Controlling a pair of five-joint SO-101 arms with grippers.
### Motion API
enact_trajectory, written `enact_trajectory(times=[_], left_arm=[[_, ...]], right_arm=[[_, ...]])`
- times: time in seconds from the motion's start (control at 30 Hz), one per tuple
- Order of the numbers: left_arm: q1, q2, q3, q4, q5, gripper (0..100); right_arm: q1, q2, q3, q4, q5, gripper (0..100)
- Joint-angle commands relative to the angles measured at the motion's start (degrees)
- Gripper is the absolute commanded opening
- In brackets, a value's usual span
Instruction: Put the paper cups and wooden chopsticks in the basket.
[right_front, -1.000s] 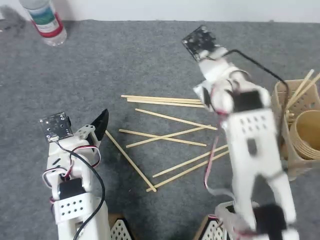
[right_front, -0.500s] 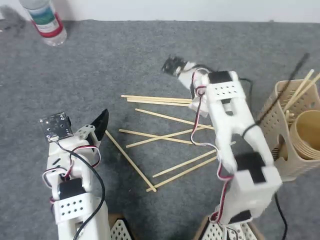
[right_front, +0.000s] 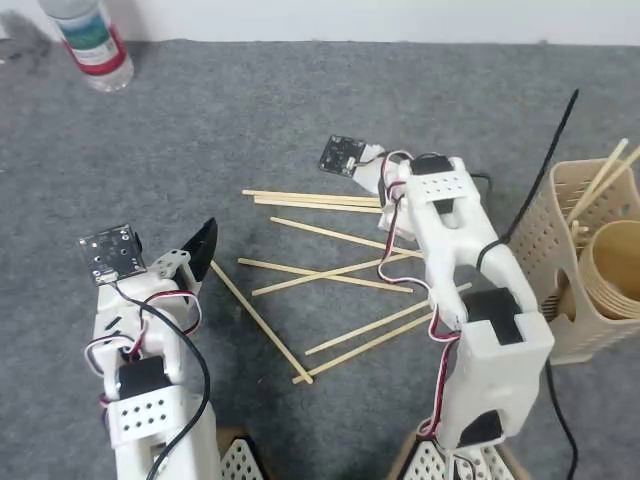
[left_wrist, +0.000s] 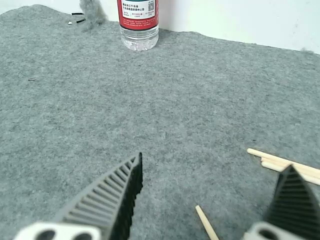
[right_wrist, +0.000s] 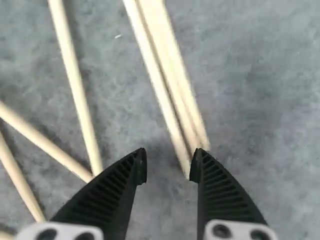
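Right gripper is low over the mat beside the basket, jaws parted only narrowly, and the ends of the bundled chopsticks lie just beside one fingertip, not gripped. Left gripper sits well away from the basket, beyond the scattered sticks, spread wide and holding nothing, a chopstick tip near it. Paper cups are nested inside the basket with a few leaning sticks poking out.
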Motion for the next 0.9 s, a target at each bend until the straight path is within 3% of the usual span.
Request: enact_trajectory(times=[0.0, 0.23, 0.53, 0.87], left_arm=[[0.35, -0.70, -0.31, -0.97, 0.35, 39], [-0.09, -0.70, -0.31, -0.97, 0.53, 39], [-0.09, -0.70, -0.31, -0.88, 0.44, 39], [0.26, -0.70, -0.31, -0.88, 0.35, 39]], right_arm=[[-1.10, -1.54, 0.97, -2.33, 2.29, 15.4], [-1.19, -0.13, 0.09, -9.27, 5.80, 15.4], [-0.57, 8.57, -9.05, -10.15, 6.07, 15.4], [-0.04, 25.27, -32.26, 7.25, 7.82, 15.4]])
